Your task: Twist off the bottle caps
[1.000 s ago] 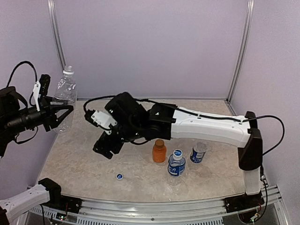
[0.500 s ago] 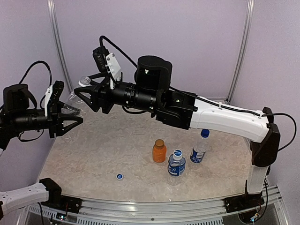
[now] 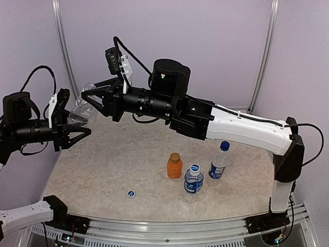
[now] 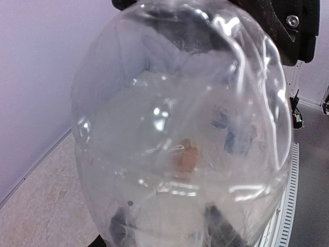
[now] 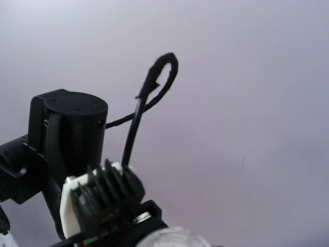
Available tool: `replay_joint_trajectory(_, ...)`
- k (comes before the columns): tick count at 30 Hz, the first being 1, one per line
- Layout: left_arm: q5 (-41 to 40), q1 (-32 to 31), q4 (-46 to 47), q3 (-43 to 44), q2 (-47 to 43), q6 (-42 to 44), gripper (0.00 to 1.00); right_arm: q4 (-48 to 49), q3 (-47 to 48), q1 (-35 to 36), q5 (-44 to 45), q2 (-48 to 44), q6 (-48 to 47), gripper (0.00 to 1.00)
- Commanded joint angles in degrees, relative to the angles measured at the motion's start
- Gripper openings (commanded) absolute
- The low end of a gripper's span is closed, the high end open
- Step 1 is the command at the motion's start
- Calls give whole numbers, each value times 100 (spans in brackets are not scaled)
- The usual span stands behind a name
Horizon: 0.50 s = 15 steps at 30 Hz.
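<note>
The left gripper [image 3: 81,125] holds the clear bottle [image 3: 80,107] tight, and I can't tell if the right gripper [image 3: 88,96] has closed on its cap [image 3: 90,87], so twist slowly.

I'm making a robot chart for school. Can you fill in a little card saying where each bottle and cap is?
Held up: clear bottle, tilted, gripped in the left jaws
Right jaws: at that bottle's top end; grip unclear
Standing on table: orange bottle, front blue-label bottle, back blue-label bottle
Caps on: all three standing bottles
Loose: one blue cap lying on the table
</note>
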Motion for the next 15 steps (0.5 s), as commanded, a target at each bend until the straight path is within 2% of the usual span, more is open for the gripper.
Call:
replay_joint_trajectory(1, 108, -62, 22, 33, 1, 101, 44, -73, 175, -79, -202, 302, 109, 34)
replay_joint_trajectory(5, 115, -69, 29, -18, -32, 102, 44, -194, 250, -108, -48, 368, 98, 42)
replay_joint_trajectory(10, 83, -71, 32, -22, -42, 97, 44, -170, 252, -144, -51, 369, 127, 46)
replay_joint_trajectory(13, 85, -71, 33, -18, -35, 109, 44, -169, 249, -146, -67, 372, 125, 32)
replay_joint_trajectory(15, 88, -72, 6, -34, -34, 154, 44, -162, 248, -146, -122, 379, 126, 13)
